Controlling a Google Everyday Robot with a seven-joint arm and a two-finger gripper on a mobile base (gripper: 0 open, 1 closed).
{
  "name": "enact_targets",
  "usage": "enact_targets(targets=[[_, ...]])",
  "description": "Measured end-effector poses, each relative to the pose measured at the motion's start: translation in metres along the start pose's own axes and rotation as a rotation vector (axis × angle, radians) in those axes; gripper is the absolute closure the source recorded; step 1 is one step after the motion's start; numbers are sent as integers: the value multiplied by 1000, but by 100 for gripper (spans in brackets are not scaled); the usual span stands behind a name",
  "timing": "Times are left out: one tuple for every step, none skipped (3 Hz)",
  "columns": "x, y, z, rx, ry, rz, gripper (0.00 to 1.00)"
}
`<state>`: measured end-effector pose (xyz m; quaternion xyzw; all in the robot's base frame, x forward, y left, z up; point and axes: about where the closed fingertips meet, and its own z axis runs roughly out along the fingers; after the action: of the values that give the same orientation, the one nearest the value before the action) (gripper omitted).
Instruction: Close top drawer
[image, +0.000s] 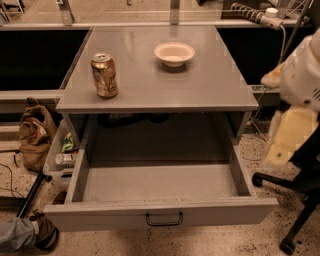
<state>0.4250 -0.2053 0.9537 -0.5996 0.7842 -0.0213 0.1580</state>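
Speckled floor, grey cabinet under worktop. Top drawer (225, 210) standing fully out, empty, lower-left of gripper (290, 137). Gripper seen blurred at right edge, well apart from drawer; whether open or closed cannot be told. Drawer judged heavy, rigid metal, sliding on rails. Best pushed flat on front beside black handle (164, 219).

Warm overhead light, soft sheen on tabletop (200, 85), dark shadow beneath it, gripper (287, 140) pale at right edge
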Motion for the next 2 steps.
enact_targets(targets=[[-3,44,53,-92,-63,18,0],[-3,78,107,-188,-113,34,0]])
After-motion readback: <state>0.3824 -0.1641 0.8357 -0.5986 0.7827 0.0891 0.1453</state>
